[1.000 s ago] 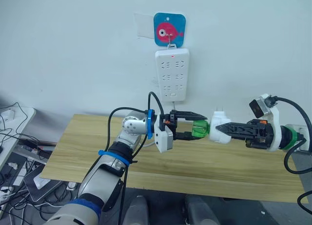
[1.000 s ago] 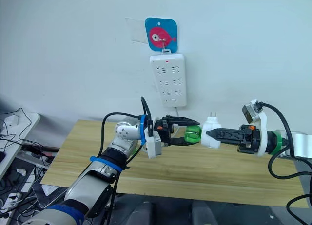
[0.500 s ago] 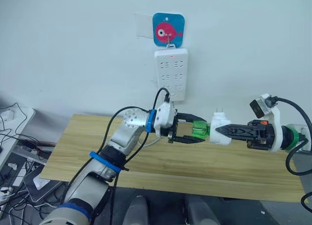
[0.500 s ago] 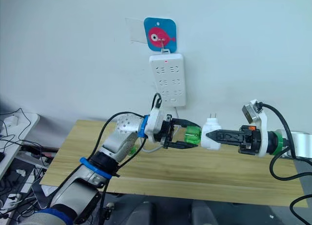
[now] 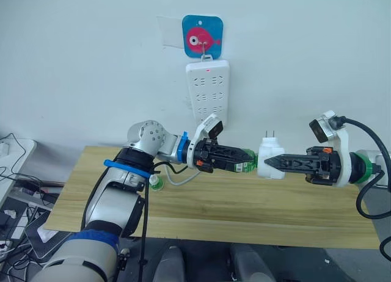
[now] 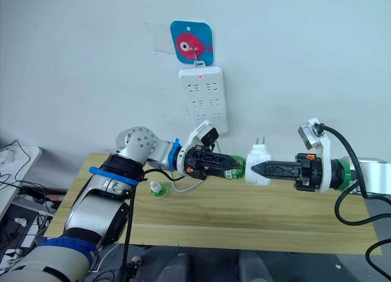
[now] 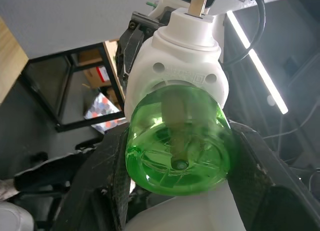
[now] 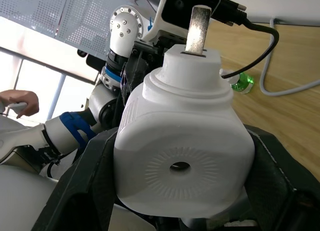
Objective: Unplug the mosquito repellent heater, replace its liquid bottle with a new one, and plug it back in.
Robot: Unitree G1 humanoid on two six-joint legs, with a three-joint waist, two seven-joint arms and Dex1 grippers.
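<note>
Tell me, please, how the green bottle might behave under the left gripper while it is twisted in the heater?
The green bottle looks like smooth, glossy plastic, so it could slip between the left gripper fingers. It appears small and probably light. Being round, it would likely roll if dropped on the table.

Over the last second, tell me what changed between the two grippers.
The left gripper rolled at the wrist while shut on the green liquid bottle, its camera swinging from below to above. The right gripper stayed shut on the mosquito repellent heater, unplugged, below the power strip.

Head stereo overlooks; wrists close (opposed)
</note>
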